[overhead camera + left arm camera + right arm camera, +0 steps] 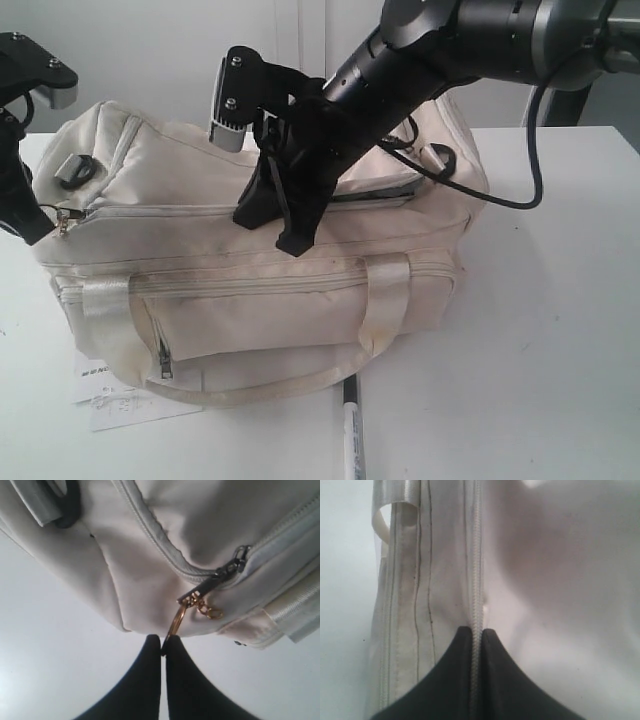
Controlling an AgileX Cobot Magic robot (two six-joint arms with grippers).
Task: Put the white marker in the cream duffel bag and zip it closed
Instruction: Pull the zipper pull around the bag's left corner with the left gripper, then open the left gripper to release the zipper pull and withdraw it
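Zip held on cream fabric duffel bag (300, 290)
Closed left pincer (162, 642) grips gold pull ring (176, 622), right pincer (476, 632) pinches seam (476, 580); zipping now strands slim white marker (352, 435) outside.

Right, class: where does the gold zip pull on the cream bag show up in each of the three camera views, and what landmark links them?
Exterior view: the zip pull hangs at the bag's left end, by the left gripper.
Left wrist view: near the centre, its ring pinched between the closed fingertips.
Right wrist view: not in it.
Shared landmark: the cream bag, whose fabric shows in all three.
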